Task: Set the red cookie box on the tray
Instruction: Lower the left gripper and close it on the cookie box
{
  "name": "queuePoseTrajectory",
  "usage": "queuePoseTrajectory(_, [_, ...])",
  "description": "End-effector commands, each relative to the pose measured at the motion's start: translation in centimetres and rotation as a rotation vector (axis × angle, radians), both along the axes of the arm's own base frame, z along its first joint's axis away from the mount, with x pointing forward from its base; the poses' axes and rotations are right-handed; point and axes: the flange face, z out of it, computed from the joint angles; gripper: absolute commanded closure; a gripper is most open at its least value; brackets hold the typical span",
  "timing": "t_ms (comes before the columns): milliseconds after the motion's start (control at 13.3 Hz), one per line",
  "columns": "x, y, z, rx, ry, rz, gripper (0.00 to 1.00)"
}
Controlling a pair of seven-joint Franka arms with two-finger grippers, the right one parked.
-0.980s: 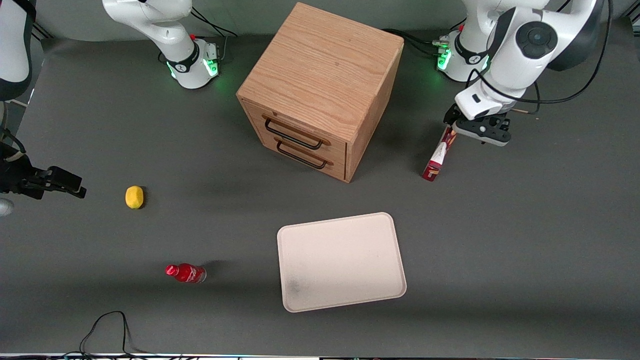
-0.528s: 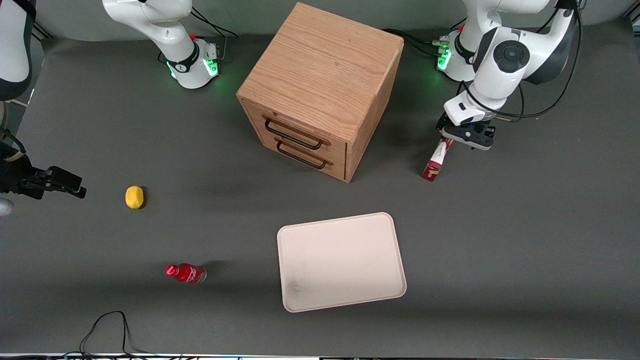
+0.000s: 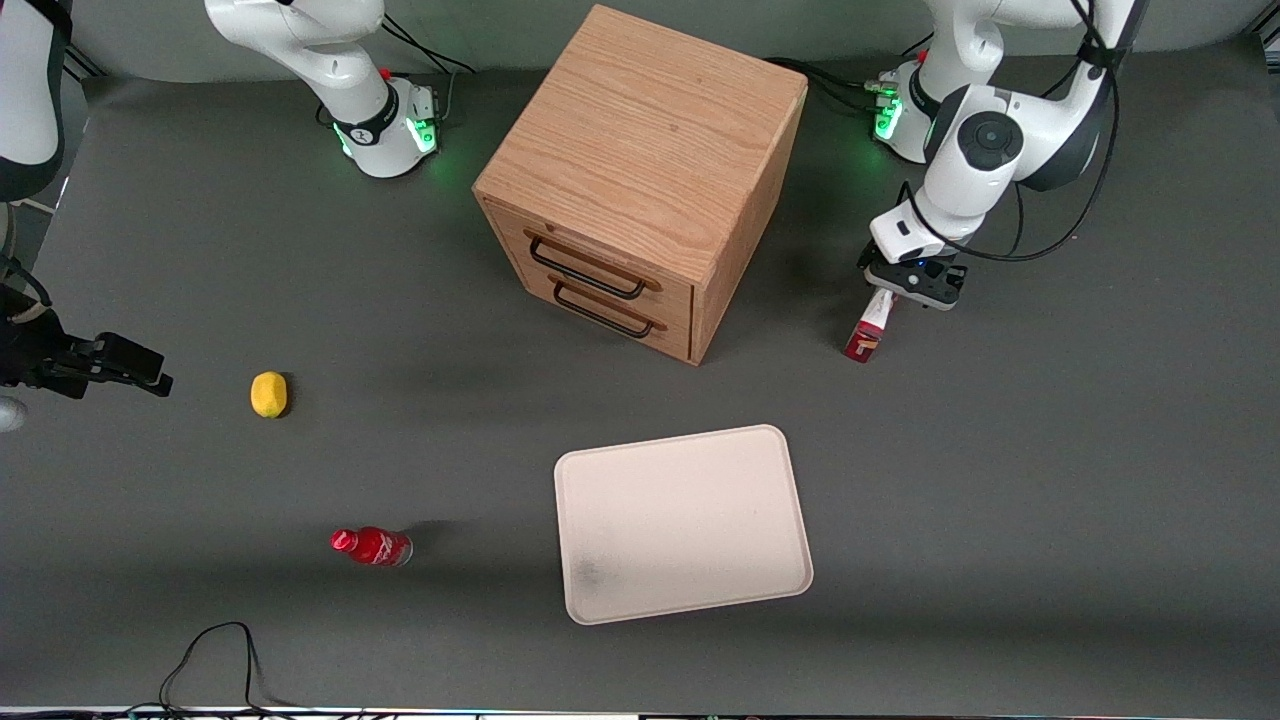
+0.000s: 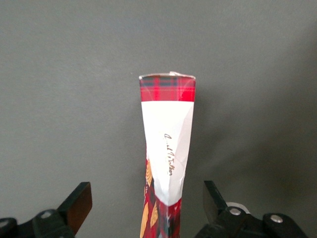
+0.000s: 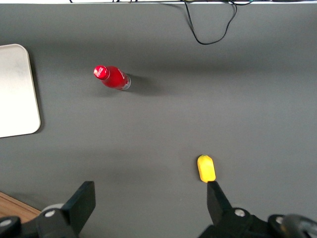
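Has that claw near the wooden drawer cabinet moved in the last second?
Yes. The gripper has moved nearer the wooden drawer cabinet and down over the red cookie box, jaws open on either side of it.

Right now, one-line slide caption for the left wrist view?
Open gripper straddles the red cookie box on the table.

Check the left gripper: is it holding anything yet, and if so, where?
Nothing held. The gripper is open, its fingers straddling the red cookie box with clear gaps on both sides. It hangs over the box's end nearer the arm's base; the tray carries nothing.
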Motion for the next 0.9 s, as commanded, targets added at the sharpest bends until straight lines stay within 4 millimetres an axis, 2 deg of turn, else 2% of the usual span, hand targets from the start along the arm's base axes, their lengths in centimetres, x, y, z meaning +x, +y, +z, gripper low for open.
queuePoseTrajectory(0, [-0.3, -0.3, -1.8, 0.003, 0.003, -0.022, 0.0])
queuePoseTrajectory(226, [-0.5, -0.3, -2.7, 0.01, 0.023, -0.024, 0.03])
queuePoseTrajectory(302, [-0.5, -0.3, -2.8, 0.012, 0.026, -0.027, 0.25])
queuePoseTrajectory(377, [-0.5, -0.2, -2.8, 0.012, 0.028, -0.026, 0.6])
queuePoseTrajectory(452, [-0.5, -0.2, -2.8, 0.012, 0.029, -0.02, 0.84])
queuePoseTrajectory(528, [-0.5, -0.1, -2.8, 0.014, 0.035, -0.012, 1.0])
queuePoseTrajectory(829, [-0.5, -0.2, -2.7, 0.014, 0.035, -0.007, 1.0])
